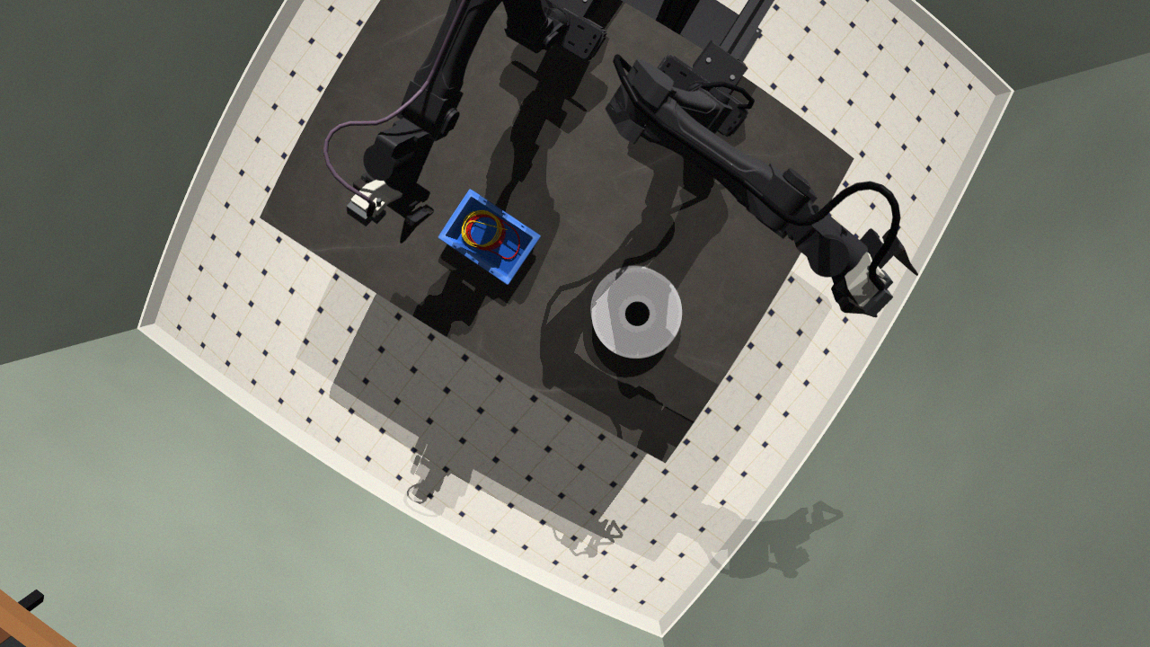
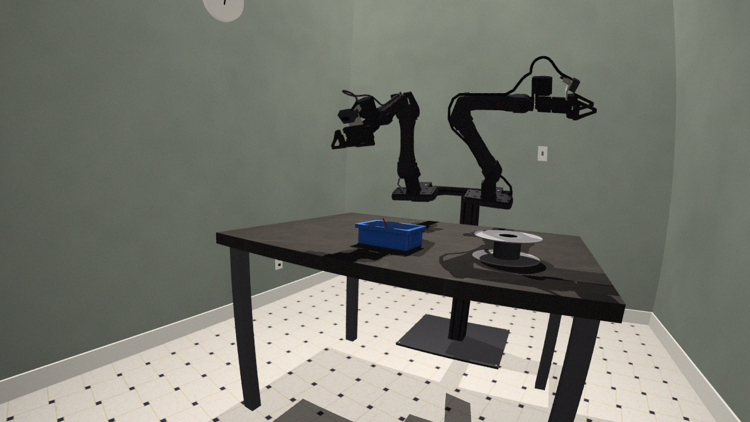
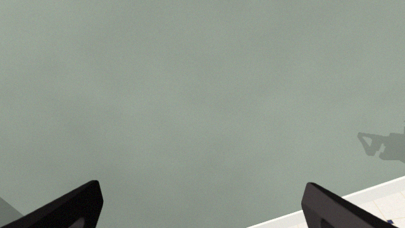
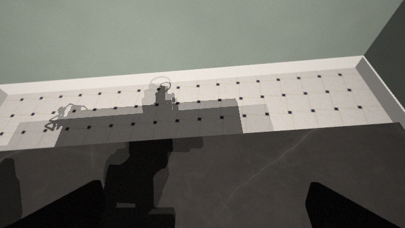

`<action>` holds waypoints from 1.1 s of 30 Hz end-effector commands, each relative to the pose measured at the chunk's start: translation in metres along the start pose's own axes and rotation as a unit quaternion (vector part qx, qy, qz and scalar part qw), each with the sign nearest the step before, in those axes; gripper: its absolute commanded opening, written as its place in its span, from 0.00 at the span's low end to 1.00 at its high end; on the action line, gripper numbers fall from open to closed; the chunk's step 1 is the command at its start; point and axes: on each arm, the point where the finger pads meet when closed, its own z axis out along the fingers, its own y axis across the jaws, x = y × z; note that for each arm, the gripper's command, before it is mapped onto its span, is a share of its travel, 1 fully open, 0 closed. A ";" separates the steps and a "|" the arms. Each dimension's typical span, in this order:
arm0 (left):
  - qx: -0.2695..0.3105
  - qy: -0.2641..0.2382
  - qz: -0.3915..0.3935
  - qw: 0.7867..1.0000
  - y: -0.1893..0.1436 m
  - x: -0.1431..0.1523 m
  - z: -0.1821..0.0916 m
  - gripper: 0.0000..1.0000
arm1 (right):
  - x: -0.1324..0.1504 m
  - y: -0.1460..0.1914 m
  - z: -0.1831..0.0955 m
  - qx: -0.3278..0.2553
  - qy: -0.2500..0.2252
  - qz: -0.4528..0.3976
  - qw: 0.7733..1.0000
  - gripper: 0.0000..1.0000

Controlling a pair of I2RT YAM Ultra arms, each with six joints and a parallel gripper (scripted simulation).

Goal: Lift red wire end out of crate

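The blue crate [image 1: 524,260] [image 2: 390,240] stands on the table. Inside it lies a coil with the red wire [image 1: 519,246] [image 2: 385,223], which curves out of the coil toward the spool side; in the exterior view a short red piece sticks up above the rim. A yellow wire [image 1: 482,212] is coiled with it. My right gripper [image 1: 387,228] [image 2: 352,145] [image 4: 204,191] is open and empty, high above the table on the crate's side. My left gripper [image 1: 896,294] [image 2: 587,111] [image 3: 202,192] is open and empty, high and out beyond the table's edge, far from the crate. Neither wrist view shows the crate or wires.
A spool [image 1: 611,331] [image 2: 527,237] with pale flanges stands upright on the dark table [image 1: 514,338] [image 2: 314,231], between the crate and the left gripper's side. Both arm bases are at the back. Dark arm shadows fall across the table and the crate's surroundings.
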 end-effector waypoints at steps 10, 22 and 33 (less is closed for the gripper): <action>-0.011 0.005 0.001 1.000 0.008 0.007 0.003 1.00 | -0.019 0.010 -0.003 -0.004 -0.021 -0.053 0.998 0.95; -0.011 0.005 0.001 1.000 0.008 0.007 0.003 1.00 | 0.011 0.031 0.019 -0.007 0.010 -0.186 0.982 0.83; -0.011 0.005 0.001 1.000 0.008 0.007 0.003 1.00 | 0.064 0.068 0.044 -0.026 0.053 -0.401 0.914 0.64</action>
